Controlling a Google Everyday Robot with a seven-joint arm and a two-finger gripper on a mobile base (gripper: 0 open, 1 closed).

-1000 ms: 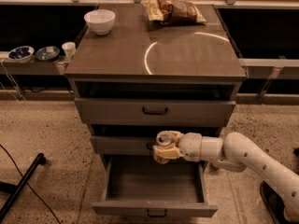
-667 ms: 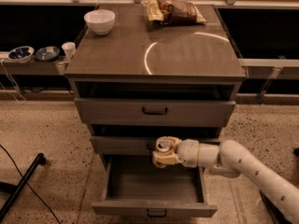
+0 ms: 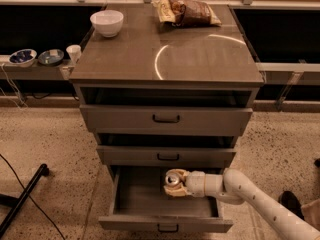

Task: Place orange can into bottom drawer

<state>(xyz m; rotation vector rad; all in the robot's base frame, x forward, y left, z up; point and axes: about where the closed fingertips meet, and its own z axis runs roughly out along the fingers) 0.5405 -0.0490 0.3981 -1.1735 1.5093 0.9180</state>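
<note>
The tool (image 3: pixel 176 185) pinches the can (image 3: pixel 173 178), with a cream finger on each side of it. The can is small and round. Its silver top faces up and shows a dark opening by the tab, and the little of its side that shows between the fingers is orange-brown. It hangs inside the open mouth of the bottom drawer (image 3: pixel 137 204), above the plain grey floor and towards the right rear; I cannot tell whether it touches the floor. The white arm (image 3: pixel 250 196) reaches in from the tool's right. Just above the tool sits the middle drawer (image 3: pixel 167 156), slightly open, and above that the top drawer (image 3: pixel 165 119). Well above the tool, the tabletop (image 3: pixel 200 59) carries a white bowl (image 3: pixel 107 22) at its left rear and a crinkled snack bag (image 3: pixel 187 11) at its right rear.
</note>
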